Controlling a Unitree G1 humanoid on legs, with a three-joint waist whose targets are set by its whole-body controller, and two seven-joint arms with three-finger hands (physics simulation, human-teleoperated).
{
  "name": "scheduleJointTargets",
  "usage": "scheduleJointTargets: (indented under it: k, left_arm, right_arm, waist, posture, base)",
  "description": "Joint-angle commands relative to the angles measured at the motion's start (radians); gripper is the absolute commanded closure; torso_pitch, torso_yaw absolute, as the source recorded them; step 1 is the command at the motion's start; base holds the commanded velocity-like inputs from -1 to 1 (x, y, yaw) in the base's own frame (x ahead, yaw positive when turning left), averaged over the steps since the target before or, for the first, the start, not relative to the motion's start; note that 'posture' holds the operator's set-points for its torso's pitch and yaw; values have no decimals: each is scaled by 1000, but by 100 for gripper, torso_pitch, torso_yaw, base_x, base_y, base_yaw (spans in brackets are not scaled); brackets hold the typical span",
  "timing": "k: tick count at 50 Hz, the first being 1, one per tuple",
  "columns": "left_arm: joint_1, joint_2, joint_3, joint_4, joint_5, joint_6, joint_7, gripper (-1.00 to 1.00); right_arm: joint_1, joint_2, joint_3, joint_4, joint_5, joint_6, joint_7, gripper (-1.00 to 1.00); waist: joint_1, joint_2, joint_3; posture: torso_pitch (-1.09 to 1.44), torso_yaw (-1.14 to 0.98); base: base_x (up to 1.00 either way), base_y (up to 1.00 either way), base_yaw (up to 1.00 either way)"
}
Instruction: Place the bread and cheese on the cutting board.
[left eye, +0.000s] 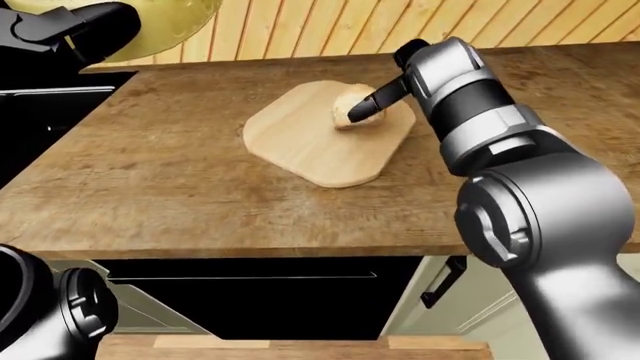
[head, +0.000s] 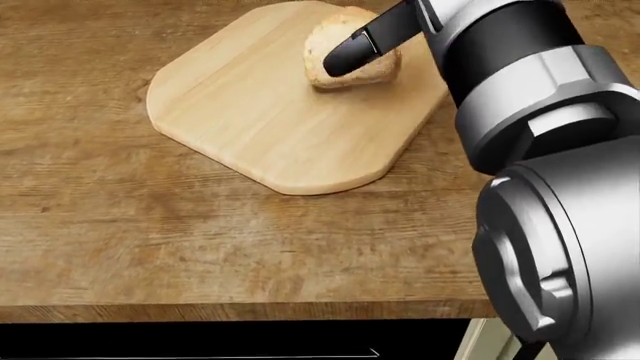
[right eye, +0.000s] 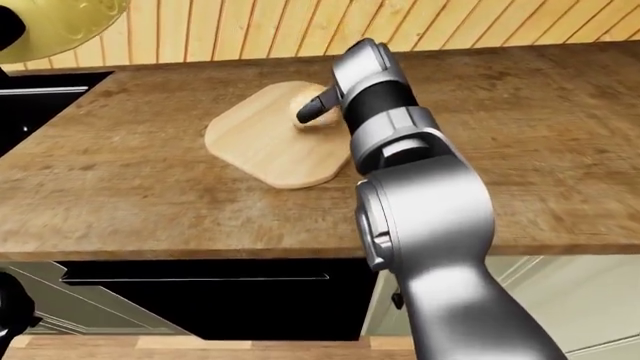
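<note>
**Bread just above the board, cheese raised at the far left**

The round, pale-crusted bread roll (head: 345, 52) is held just above the light wooden cutting board with clipped corners (head: 260, 120), near the board's upper right edge in the head view. The board itself lies flat on the brown plank countertop (head: 120, 247), well in from the counter's lower edge, so the roll will have a stable, level seat.

The robot's right hand (head: 360, 46) reaches over the board from the right, and 1 black finger (head: 352, 51) crosses the roll's top. How the fingers close round the bread, I cannot tell; the other fingers are hidden behind the grey and black forearm (head: 520, 67). The low reach fits a hand setting its load down rather than carrying it.

In the left-eye view the left hand (left eye: 70, 26) shows as a black shape at the top left, raised against a pale yellow rounded wedge of cheese (left eye: 175, 22). It appears to be holding the cheese aloft, though its grip is not clear.

By my judgement, neither item is placed yet; the cheese is not yet on the board, whose left half is bare and would take it.
</note>
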Motion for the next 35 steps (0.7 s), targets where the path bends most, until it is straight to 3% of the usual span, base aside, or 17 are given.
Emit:
scheduleJointTargets:
  k: [1,11,15,18,24,29,35]
  left_arm:
    - [-31,16,18,-8,9,-38,12,100]
    - [-26,12,14,-12,0,-38,22,100]
    - [-16,11,14,-12,0,-43,22,100]
    - [-4,14,7,-10,4,-49,20,100]
    - [4,15,3,-9,18,-57,19,100]
    - [2,2,-13,-25,28,-45,18,100]
    - [-2,-6,-10,-22,43,-35,14,100]
  right_arm:
    - [-54,-11,7,-45,-7,-26,-8,-100]
    - [-122,-74,7,-64,3,-40,4,-100]
    - [-134,-127,-30,-88,57,-65,-10,-100]
    - [-135,-159,-1,-111,54,-92,10,-100]
    - [-122,-209,-27,-217,134,-91,-2,-100]
    - [-98,-242,-5,-470,172,41,44,-100]
    - [67,-279,7,-1096,183,407,138,-100]
  waist:
    - [0,3,-35]
    - [-3,1,-31]
    - [-3,-2,-27]
    - [-3,-4,-25]
    - [-4,-9,-22]
    - [1,-13,-17]
    - [10,-23,-7]
  posture:
    - [0,0]
    - [0,0]
    - [0,0]
    - [0,0]
    - [0,0]
    - [0,0]
    - [0,0]
  base:
    - [0,0,0]
    - [0,0,0]
    - [0,0,0]
    - [0,0,0]
    - [0,0,0]
    - [0,0,0]
    - [0,0,0]
